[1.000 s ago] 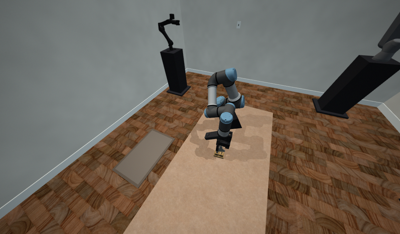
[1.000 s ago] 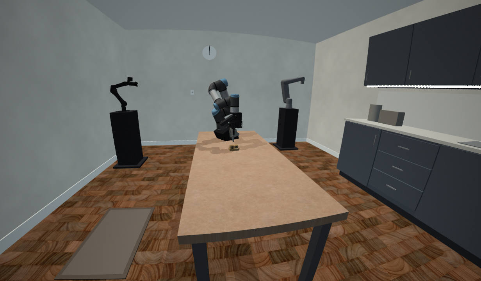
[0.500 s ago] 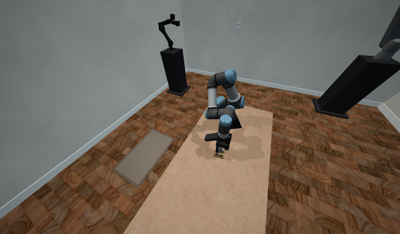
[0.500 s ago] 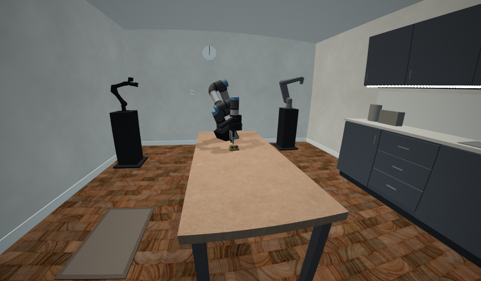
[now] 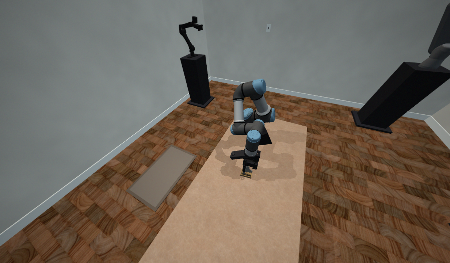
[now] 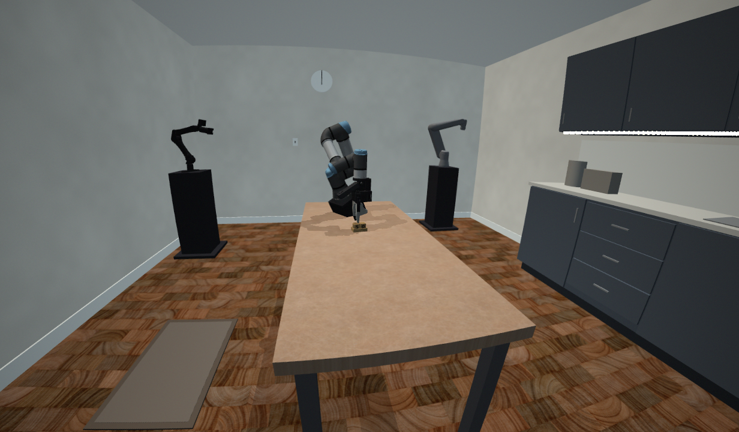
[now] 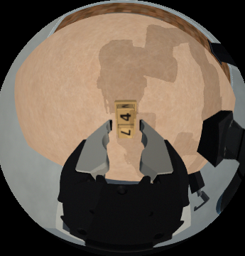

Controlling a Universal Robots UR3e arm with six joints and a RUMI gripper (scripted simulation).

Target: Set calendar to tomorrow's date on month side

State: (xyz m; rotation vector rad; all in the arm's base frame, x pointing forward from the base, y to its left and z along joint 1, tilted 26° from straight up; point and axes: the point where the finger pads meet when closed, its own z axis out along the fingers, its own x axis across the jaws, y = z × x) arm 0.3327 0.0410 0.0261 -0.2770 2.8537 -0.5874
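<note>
The calendar, a small wooden tray holding two wooden cubes, rests on the far half of the table, close in front of the arm's base. In the wrist view the upper faces of the cubes read 4 on the far cube and 7 on the near cube, the 7 appearing inverted from this viewpoint; both cubes appear seated level in the tray. The side bearing the month's name cannot be read in any view. The gripper is positioned directly over the calendar, pointing down, with its grey fingers partly apart and flanking the near cube on either side. A gap is visible between each fingertip and the cube's sides, so nothing is clamped. In the top view the gripper covers most of the calendar, leaving only its near edge showing. In the exterior view the arm is folded above the table's far end, the tool hanging vertically just above the calendar. Two black pedestals carrying other arms stand on the wood floor, well apart from the table.
</note>
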